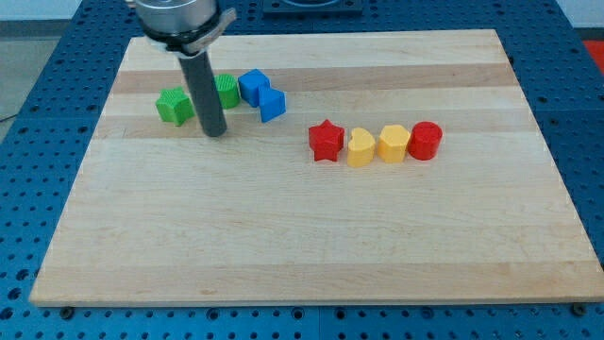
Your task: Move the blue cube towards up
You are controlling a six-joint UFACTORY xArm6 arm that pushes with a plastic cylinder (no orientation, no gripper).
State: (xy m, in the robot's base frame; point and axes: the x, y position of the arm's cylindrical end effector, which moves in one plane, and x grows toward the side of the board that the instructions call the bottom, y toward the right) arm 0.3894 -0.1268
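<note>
The blue cube (272, 104) lies near the view's top left of the wooden board (311, 236), touching a second blue block (252, 86) just below and to its right. My tip (215, 131) rests on the board to the left of and slightly below the blue cube, about a block's width apart from it. A green block (227, 90) sits right behind the rod, partly hidden by it. A green star-like block (175, 106) lies to the left of the rod.
A row of blocks lies right of centre: a red star (327, 141), a yellow heart (360, 147), a yellow block (394, 144) and a red cylinder (425, 141). The board's top edge (311, 34) runs above the blue blocks.
</note>
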